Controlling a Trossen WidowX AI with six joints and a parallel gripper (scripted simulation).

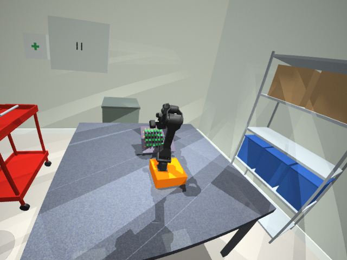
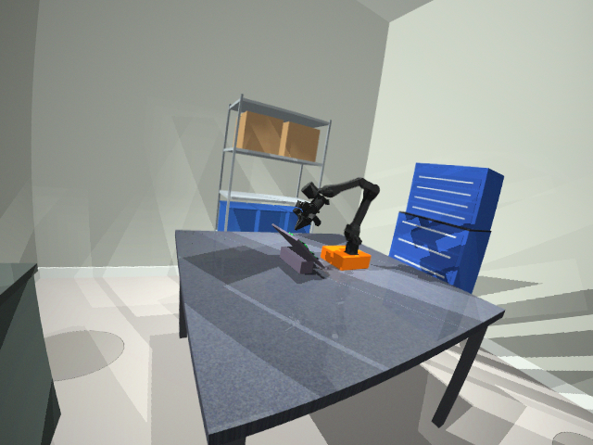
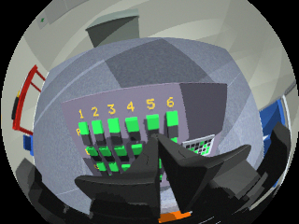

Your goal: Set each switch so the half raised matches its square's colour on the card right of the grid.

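Note:
A tilted purple-grey panel (image 1: 148, 150) (image 2: 287, 236) (image 3: 140, 93) carries a grid of switches with green far halves and dark grey near halves. In the wrist view the far row A (image 3: 113, 125) shows under numbers 1 to 6; parts of the nearer rows are hidden behind my fingers. Which halves are raised is hard to tell. The small card (image 3: 205, 146), with green and dark squares in a white frame, is at the grid's right, its lower part covered by a finger. My gripper (image 2: 296, 227) (image 3: 156, 137) is shut and empty, above the panel with no visible contact.
The orange base block (image 1: 171, 179) (image 2: 354, 261) carries the arm, on the near side of the panel. A purple-grey support block (image 2: 295, 260) stands under the panel on the grey table (image 1: 92, 201) (image 2: 268, 345). The red cart and the shelf stand off the table.

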